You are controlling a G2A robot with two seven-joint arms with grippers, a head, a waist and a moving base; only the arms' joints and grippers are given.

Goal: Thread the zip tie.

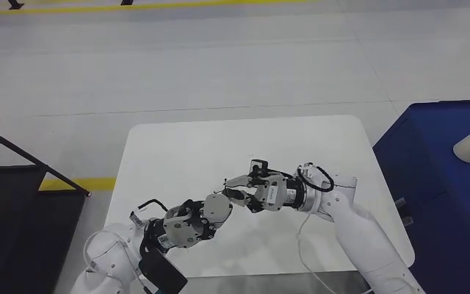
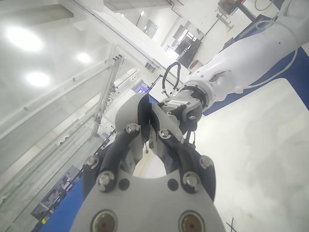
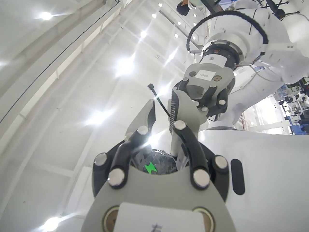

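Note:
A thin black zip tie point(image 3: 159, 102) stands between the two grippers, its small square head pointing up and away from the table. My left gripper point(image 1: 219, 204) comes in from the near left above the white table point(image 1: 220, 147). Its fingers point(image 2: 135, 117) are pressed together, apparently on the tie's lower end, which is hidden behind a right finger. My right gripper point(image 3: 163, 97) faces it from the right. It is nearly closed, one finger on each side of the tie. The two gripper tips nearly touch in the top view.
A blue cabinet point(image 1: 433, 169) stands off the table's right edge. A dark frame point(image 1: 37, 220) stands to the left. Behind the grippers the tabletop is bare.

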